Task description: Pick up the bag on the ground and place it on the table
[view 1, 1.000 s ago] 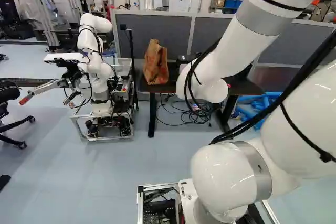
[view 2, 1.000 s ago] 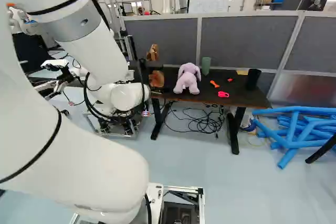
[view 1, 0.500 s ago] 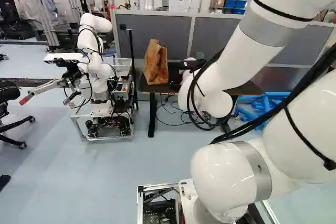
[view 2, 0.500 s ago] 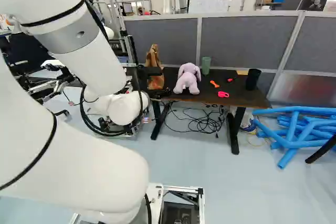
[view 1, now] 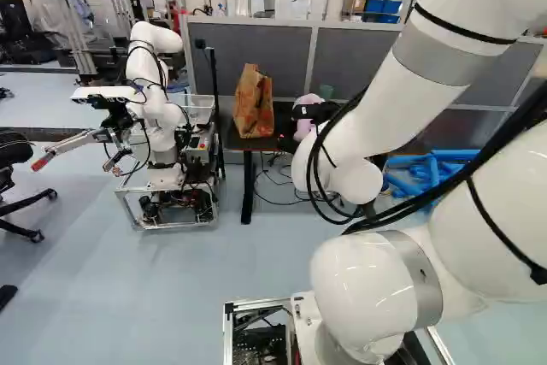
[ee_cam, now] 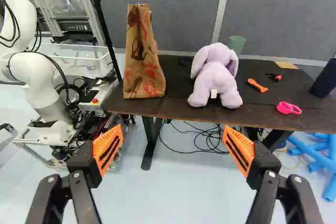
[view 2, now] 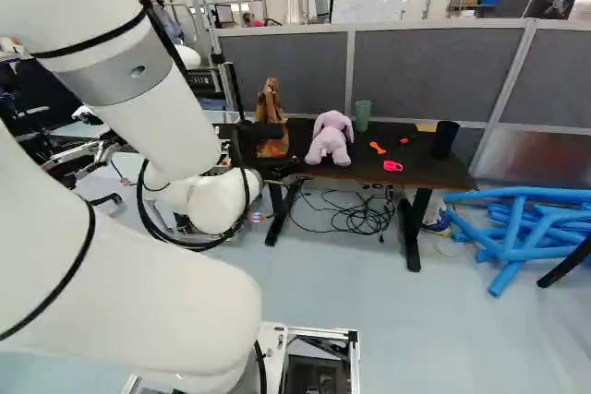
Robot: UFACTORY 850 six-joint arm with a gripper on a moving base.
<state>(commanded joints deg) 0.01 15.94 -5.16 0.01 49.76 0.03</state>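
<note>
white robot arm (view 1: 440,53) rises from the joint at the foot of the base views, its upper length slanting down and forward to rounded wrist joints, with black cables (view 1: 320,164) looping beneath them. the black gripper (view 2: 281,169) reaches ahead toward a dark table (ee_cam: 262,109), its two fingers (ee_cam: 81,163) spread wide, with orange pads (ee_cam: 108,149) facing one another and nothing gripped between them. ahead of that gap, a brown paper bag (ee_cam: 143,59) with dark and red print stands upright on the table, near the end closest to another robot (view 1: 154,104). a lilac plush toy (ee_cam: 214,80) sits beside the bag, apart from it, with a green cup (ee_cam: 237,43) behind. farther along the tabletop lie an orange tool (ee_cam: 257,85) and a pink ring-shaped item (ee_cam: 288,108), and a dark cup (ee_cam: 324,80) stands beyond them. cords (ee_cam: 199,140) tangle on the floor under the table, and blue tubes (view 2: 522,228) lie piled beside it.
</note>
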